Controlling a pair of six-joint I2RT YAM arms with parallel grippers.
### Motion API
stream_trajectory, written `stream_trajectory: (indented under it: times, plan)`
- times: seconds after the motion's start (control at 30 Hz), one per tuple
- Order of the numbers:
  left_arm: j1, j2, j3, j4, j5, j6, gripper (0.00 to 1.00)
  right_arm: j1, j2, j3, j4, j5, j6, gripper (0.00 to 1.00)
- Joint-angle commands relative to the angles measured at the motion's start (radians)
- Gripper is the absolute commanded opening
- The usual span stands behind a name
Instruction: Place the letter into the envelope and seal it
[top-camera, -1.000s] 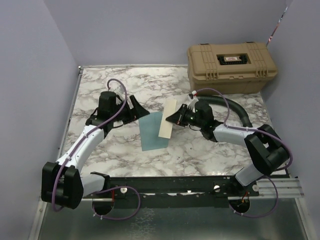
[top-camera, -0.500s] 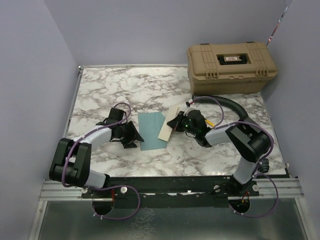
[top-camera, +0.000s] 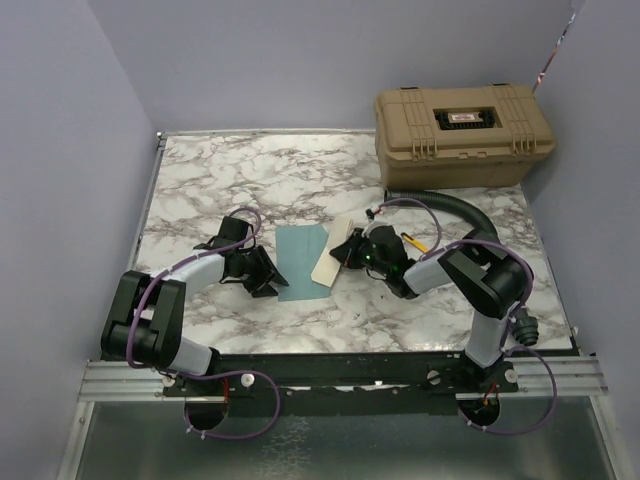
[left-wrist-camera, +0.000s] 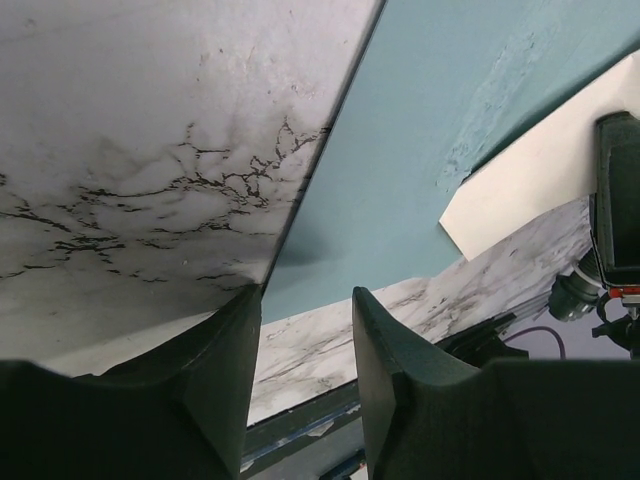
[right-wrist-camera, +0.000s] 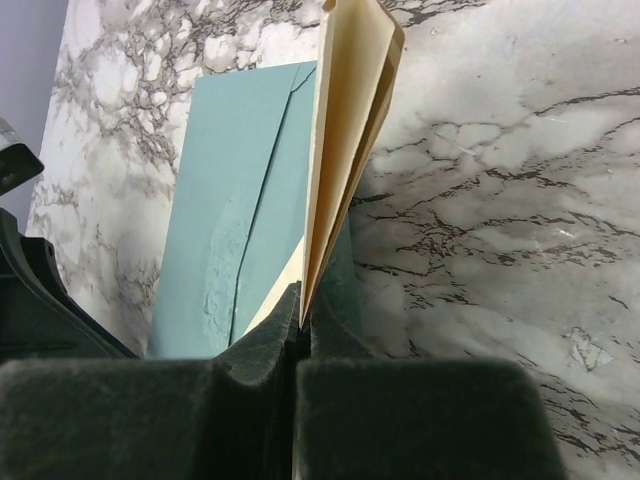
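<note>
Right gripper (top-camera: 343, 252) pinches the folded letter (top-camera: 333, 255) beside the envelope (top-camera: 300, 262), and the left gripper (top-camera: 264, 279) stands half open at the envelope's other side.

The teal envelope lies flat near the middle of the marble worktop (top-camera: 220, 180), a little toward the near edge. In the right wrist view, the right gripper's (right-wrist-camera: 302, 295) jaws are pressed together on the near end of the cream letter (right-wrist-camera: 345, 120). The letter is folded double and stands on edge along the envelope's (right-wrist-camera: 235, 200) right side, with one corner over the teal paper. In the left wrist view, the left gripper (left-wrist-camera: 305, 300) sits low at the envelope's (left-wrist-camera: 420, 150) left edge with a clear gap between its fingers (left-wrist-camera: 225, 370). Nothing is clamped between them, and the paper's edge runs to the tip of one finger. A tan hard case (top-camera: 462, 135) sits at the far right corner.
</note>
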Motion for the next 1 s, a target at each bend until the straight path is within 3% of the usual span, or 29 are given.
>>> stream_trajectory:
  times: [0.0,0.7,0.97]
  plan:
    - [0.001,0.026,-0.006,-0.009,-0.012,-0.001,0.43,0.017,0.027,0.037,-0.027,0.006,0.015,0.01]
    - [-0.001,-0.015,-0.053,0.083,-0.085,-0.02,0.38,-0.002,0.144,0.186,-0.322,-0.284,0.393,0.0]
    - [0.002,-0.06,-0.029,0.102,-0.195,0.054,0.41,-0.038,0.13,0.23,-0.482,-0.337,0.376,0.0]
